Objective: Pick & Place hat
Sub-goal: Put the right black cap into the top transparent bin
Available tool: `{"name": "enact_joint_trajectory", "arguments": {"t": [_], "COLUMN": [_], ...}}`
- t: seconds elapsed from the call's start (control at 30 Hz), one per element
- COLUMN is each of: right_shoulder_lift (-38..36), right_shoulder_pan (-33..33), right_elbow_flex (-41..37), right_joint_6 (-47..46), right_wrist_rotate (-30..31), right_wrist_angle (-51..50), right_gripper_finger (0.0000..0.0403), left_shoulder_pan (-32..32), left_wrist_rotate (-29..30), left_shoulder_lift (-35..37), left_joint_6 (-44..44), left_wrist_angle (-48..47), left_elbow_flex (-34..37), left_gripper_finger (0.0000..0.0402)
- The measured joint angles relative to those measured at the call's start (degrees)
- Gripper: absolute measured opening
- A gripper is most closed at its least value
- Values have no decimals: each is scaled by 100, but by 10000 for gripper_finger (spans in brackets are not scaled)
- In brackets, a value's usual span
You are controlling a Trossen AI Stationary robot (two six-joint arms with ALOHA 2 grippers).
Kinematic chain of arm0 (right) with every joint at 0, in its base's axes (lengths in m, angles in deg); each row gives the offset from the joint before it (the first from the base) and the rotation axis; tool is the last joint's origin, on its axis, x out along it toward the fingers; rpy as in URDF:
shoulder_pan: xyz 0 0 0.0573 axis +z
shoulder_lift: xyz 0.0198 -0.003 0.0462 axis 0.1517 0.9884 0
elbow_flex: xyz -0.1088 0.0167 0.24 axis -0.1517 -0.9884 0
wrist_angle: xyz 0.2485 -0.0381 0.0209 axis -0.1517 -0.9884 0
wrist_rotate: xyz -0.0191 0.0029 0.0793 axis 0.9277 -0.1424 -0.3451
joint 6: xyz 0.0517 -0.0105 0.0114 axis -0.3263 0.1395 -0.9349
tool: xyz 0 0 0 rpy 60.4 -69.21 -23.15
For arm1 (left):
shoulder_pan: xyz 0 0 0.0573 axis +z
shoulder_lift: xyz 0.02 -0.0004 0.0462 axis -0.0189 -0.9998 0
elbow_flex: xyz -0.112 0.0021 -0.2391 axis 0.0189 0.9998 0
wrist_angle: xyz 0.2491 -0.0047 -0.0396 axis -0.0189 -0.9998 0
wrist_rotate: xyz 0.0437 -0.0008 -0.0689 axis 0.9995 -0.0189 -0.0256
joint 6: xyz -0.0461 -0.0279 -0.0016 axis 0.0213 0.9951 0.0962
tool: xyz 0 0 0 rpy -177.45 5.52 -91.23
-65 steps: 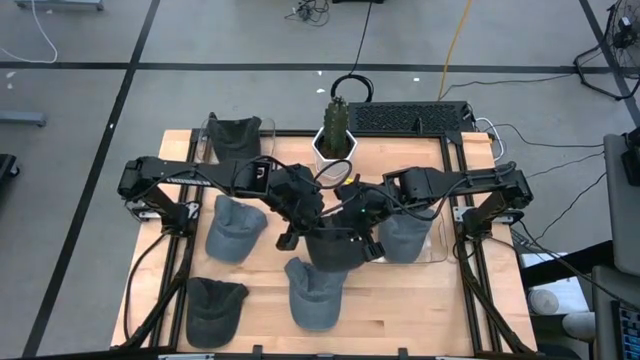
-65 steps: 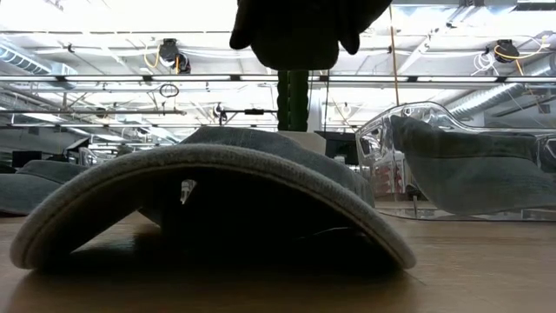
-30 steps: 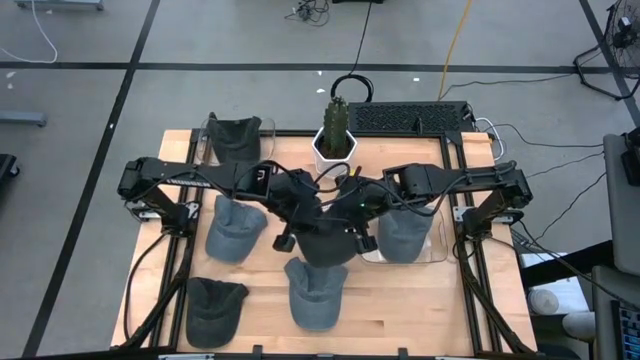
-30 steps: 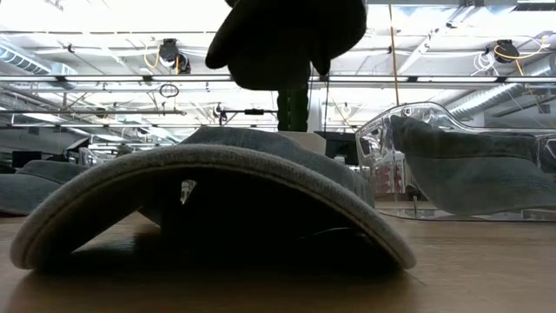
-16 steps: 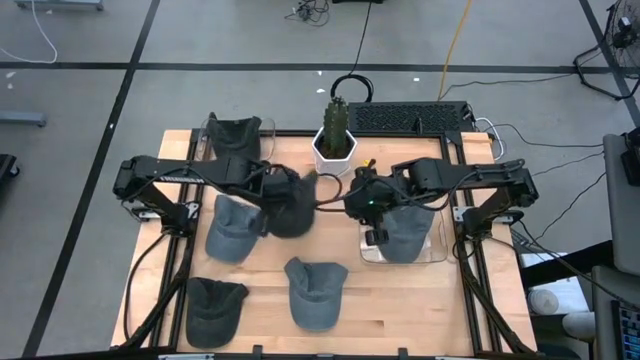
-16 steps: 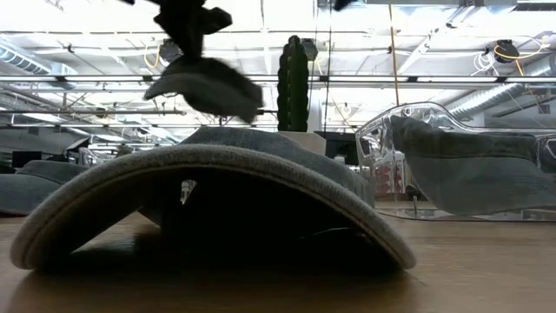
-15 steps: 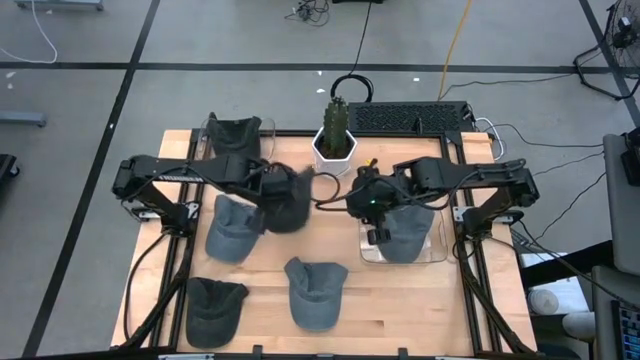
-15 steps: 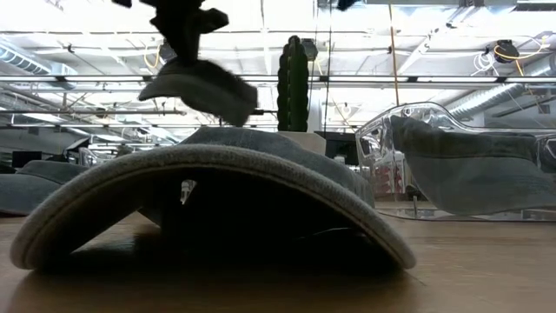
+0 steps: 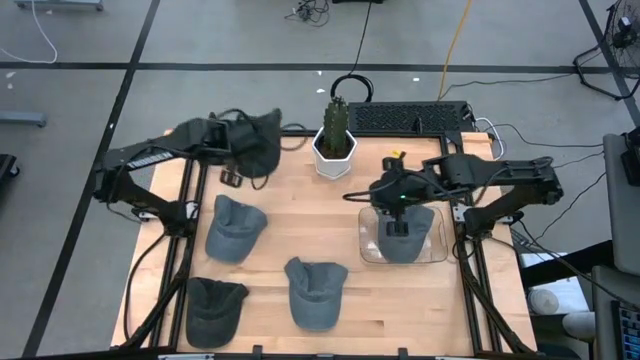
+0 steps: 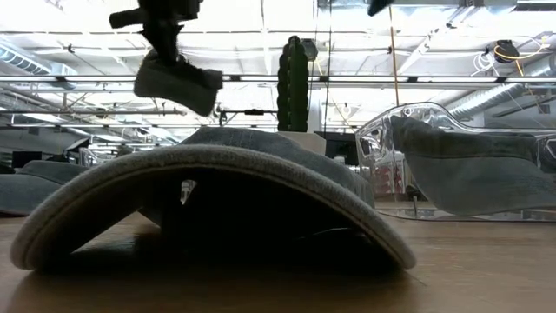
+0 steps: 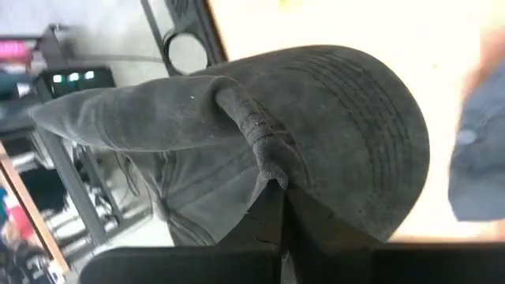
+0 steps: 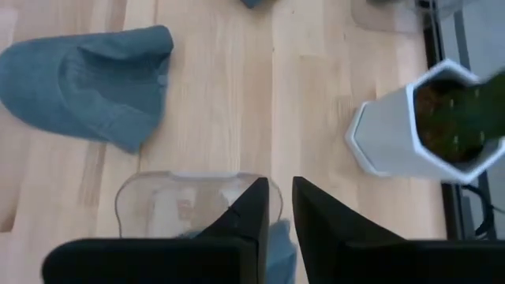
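Taking the table from above as a clock face, the near edge at six o'clock holds a blue-grey hat (image 9: 316, 291) lying flat on the wooden table (image 9: 300, 215), its brim filling the low view, with a dark hat (image 9: 214, 308) at seven and a second blue-grey hat (image 9: 234, 228) at about nine, all apparently waiting their turn. At four o'clock a clear plastic stand (image 9: 370, 244) carries another blue-grey hat (image 9: 403, 238), which suggests such stands are where hats are meant to end up. The right gripper (image 9: 393, 226) sits high over that stand, its arm reaching in from three o'clock with the elbow bent; the right wrist view shows its two fingers nearly together with only a thin gap and nothing between them, so it seems to be idling there. Farther back, at twelve, a potted cactus (image 9: 336, 132) stands in its white pot. At ten to eleven o'clock the left gripper (image 9: 240, 152) is clamped on a dark grey hat (image 9: 258, 142), pinching a fold of cloth so the hat hangs clear above the table. The left arm is stretched out toward the far left corner, probably carrying the hat to a place there.
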State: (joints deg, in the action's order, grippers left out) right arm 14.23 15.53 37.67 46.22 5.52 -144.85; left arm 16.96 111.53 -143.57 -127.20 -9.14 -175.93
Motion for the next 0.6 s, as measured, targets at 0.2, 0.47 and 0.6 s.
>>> {"name": "enact_joint_trajectory", "arguments": {"t": [0.2,0.47,0.6], "right_shoulder_lift": [-982,-2056,-2361], "right_shoulder_pan": [2,2,0], "right_elbow_flex": [-987,-1946,-2199], "right_joint_6": [-361,-502,-861], "right_wrist_rotate": [-7,785,1497], "right_wrist_angle": [380,743,887], "right_gripper_finger": [45,45,45], "left_shoulder_pan": [560,1190,1463], "left_wrist_rotate": [213,-126,-217], "left_shoulder_lift": [472,1017,1184], "left_joint_6": [-334,-1285,-1572], "left_wrist_angle": [180,1312,2054], "left_elbow_flex": [440,1465,2148], "left_gripper_finger": [2,2,2]}}
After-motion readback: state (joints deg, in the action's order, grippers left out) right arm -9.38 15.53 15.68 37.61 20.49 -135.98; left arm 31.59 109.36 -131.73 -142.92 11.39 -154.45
